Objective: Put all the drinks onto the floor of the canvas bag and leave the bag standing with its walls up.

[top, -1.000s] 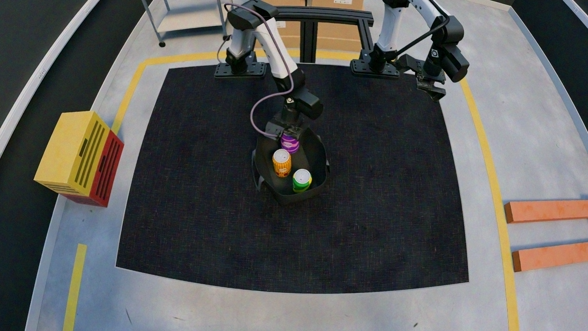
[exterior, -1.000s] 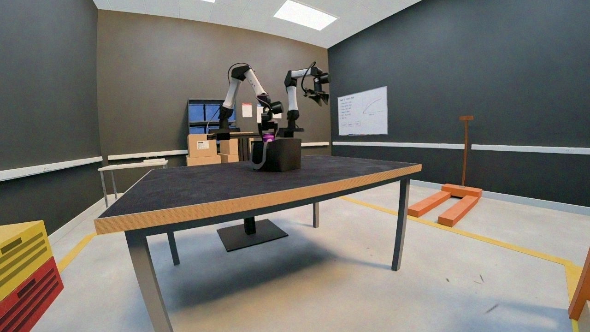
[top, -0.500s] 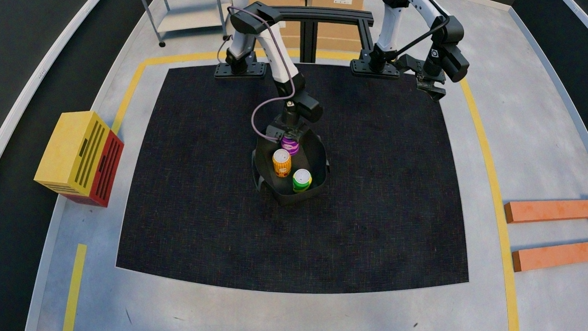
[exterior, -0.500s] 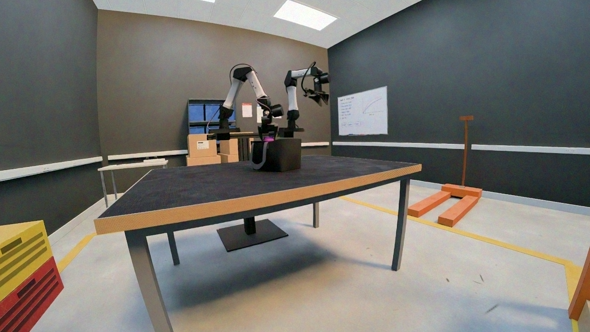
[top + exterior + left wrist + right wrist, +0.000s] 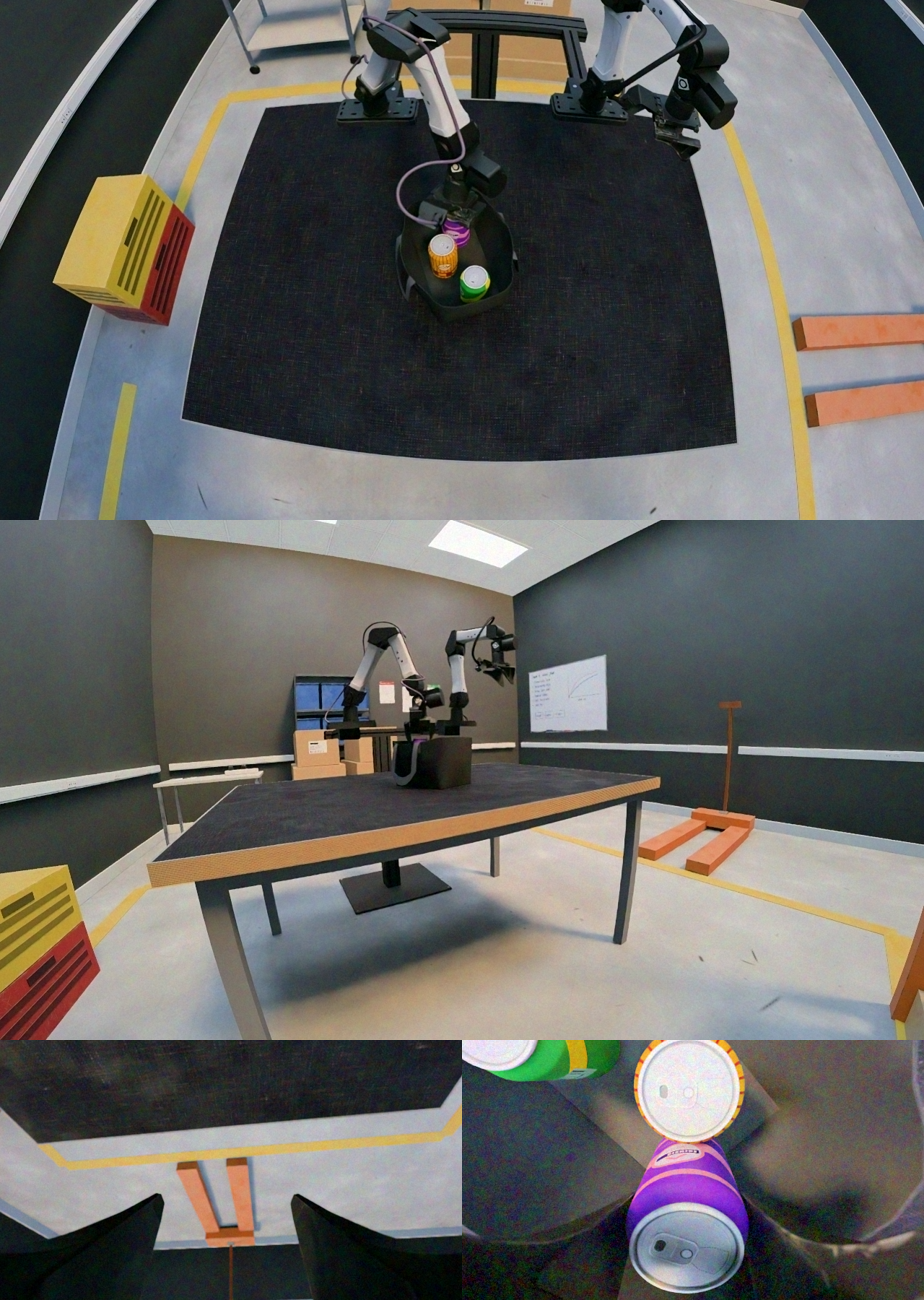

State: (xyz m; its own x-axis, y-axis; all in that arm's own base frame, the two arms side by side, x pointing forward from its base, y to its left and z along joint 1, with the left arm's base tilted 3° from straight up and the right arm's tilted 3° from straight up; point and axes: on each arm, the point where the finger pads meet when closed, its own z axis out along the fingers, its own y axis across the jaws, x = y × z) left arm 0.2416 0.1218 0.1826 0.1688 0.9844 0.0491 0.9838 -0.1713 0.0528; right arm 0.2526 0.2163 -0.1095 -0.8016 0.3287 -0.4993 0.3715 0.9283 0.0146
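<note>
Holding, purple metal can (image 5: 456, 234) (image 5: 419, 741) (image 5: 687, 1186): clamped around its sides by the fingers of the right arm (image 5: 466, 215) (image 5: 606, 1225), lid left exposed; presumably so it can enter base first.
Position, purple can: between those fingers, partly within the dark canvas bag (image 5: 462, 314) (image 5: 445, 765) (image 5: 823, 1148); base contact cannot be told.
Orange metal can (image 5: 443, 260) (image 5: 687, 1090): upright inside the bag, near the purple one.
Green metal can with yellow band (image 5: 473, 288) (image 5: 599, 1059): upright inside, beside the orange one.
Bag: walls up on the dark woven surface (image 5: 581, 323) (image 5: 310, 810) (image 5: 231, 1083); open top gives access.
Fingers of the left arm (image 5: 686, 147) (image 5: 507, 674) (image 5: 126, 1235): apart, nothing between, well apart from the bag.
Next requirement, judged: seat the can before release, avoiding the wall.
</note>
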